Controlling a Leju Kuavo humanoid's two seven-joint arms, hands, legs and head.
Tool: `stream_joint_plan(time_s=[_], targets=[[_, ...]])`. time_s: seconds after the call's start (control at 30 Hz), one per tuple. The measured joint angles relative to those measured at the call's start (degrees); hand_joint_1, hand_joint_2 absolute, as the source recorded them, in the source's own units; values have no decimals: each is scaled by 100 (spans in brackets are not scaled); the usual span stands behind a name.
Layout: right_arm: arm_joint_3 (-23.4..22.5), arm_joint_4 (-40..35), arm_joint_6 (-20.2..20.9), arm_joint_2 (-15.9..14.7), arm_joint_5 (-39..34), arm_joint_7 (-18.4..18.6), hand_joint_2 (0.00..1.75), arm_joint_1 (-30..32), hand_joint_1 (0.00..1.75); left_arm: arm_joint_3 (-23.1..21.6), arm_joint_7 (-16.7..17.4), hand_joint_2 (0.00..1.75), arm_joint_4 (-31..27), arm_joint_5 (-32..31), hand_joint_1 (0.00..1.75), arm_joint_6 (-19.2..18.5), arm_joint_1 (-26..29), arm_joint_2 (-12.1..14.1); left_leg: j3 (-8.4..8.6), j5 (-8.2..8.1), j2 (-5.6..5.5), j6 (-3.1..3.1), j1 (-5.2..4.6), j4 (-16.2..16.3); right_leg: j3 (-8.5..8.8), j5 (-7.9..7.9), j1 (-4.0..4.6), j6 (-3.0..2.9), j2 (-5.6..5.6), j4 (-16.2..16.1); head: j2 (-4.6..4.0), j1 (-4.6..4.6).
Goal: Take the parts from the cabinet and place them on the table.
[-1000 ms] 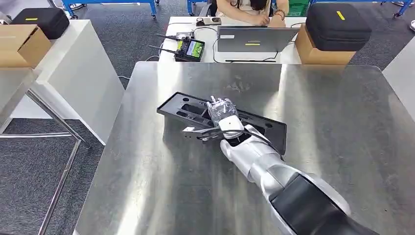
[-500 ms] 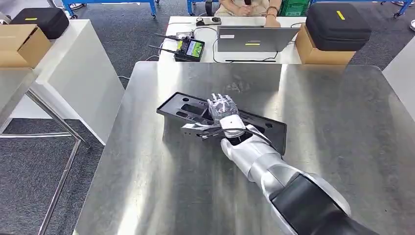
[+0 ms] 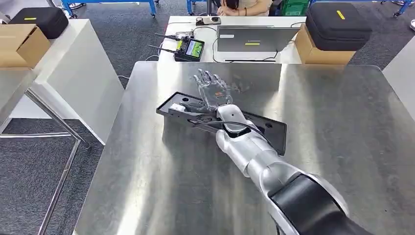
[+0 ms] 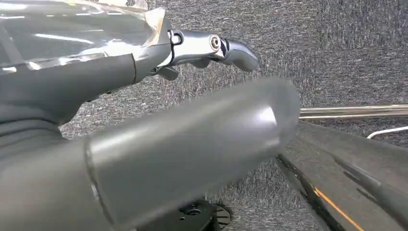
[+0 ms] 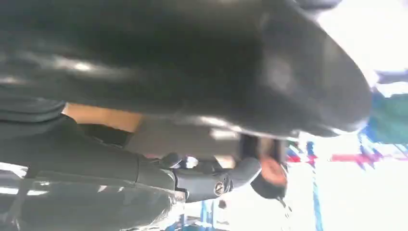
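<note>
A long flat black plastic part [image 3: 266, 129] with cut-outs lies at an angle on the steel table [image 3: 337, 127], near its middle. My right hand [image 3: 211, 90] hovers over the part's far left end with its fingers spread and nothing in them; the silver forearm crosses above the part. In the right wrist view its fingers [image 5: 214, 182] stretch out, holding nothing. In the left wrist view my left hand [image 4: 120, 86] hangs over grey carpet beside the table's edge, its fingers [image 4: 216, 45] extended and holding nothing.
Behind the steel table a white desk carries a laptop [image 3: 254, 39], a controller with a screen [image 3: 190, 48] and a black case on a cardboard box [image 3: 337, 27]; a person [image 3: 244, 5] sits there. On the left stands a white table with a box [image 3: 19, 44].
My right hand has lifted off the black part and moved forward and to the left. The part stays where it lay on the table.
</note>
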Motion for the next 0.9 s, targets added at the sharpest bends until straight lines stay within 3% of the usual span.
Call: stream_joint_plan(time_s=[0.07,0.2,0.27,0.33,0.4,0.47,0.53,0.7,0.9], targets=[[-302,-478,-102,87,-333,-507,0,184,0,15,-17,0,0,0,0,22,6,-4,-1,-1,0,0,0,0,-7,-1,1,0,2,0,0,0],[-640,-1161,-83,184,-582,-809,0,439,0,92,-37,0,0,0,0,50,24,-20,-6,-4,-1,3,-1,0,-12,-1,1,0,3,0,2,0],[-786,-1467,43,207,-1183,-1313,0,595,0,109,-35,0,0,2,0,63,46,-24,-7,-4,0,3,-2,0,-12,-1,1,0,4,0,2,0],[-955,-2029,471,260,-2288,-2025,0,902,0,144,-37,0,0,2,0,66,53,-26,-7,-4,4,4,-2,0,-12,-1,1,0,4,0,2,0],[-1050,-2762,1163,277,-3617,-2610,0,1275,0,146,-55,0,0,-6,0,66,57,-35,-6,-5,0,4,-2,0,-12,-1,0,0,2,0,0,-2],[-1094,-3438,1770,273,-4642,-2923,0,1648,0,149,-70,0,0,-42,0,66,73,-39,-7,-7,-1,5,-2,0,-15,-2,0,-1,2,-1,2,0],[-1145,-4338,2434,227,-5792,-3004,0,2077,0,151,-76,0,0,-59,0,63,73,-42,-7,-14,0,11,-2,0,-16,-4,0,-2,3,-2,2,2],[-1258,-5927,3394,7,-7602,-3046,0,2891,0,153,-87,0,0,-124,0,61,62,-44,-3,-26,4,12,-2,0,-16,-4,-1,-2,8,-5,2,4],[-1287,-6913,3640,-217,-7993,-3059,0,3512,0,168,-87,0,0,-144,0,50,48,-48,0,-28,10,11,-2,0,-17,-4,-9,-2,19,-5,0,0]])
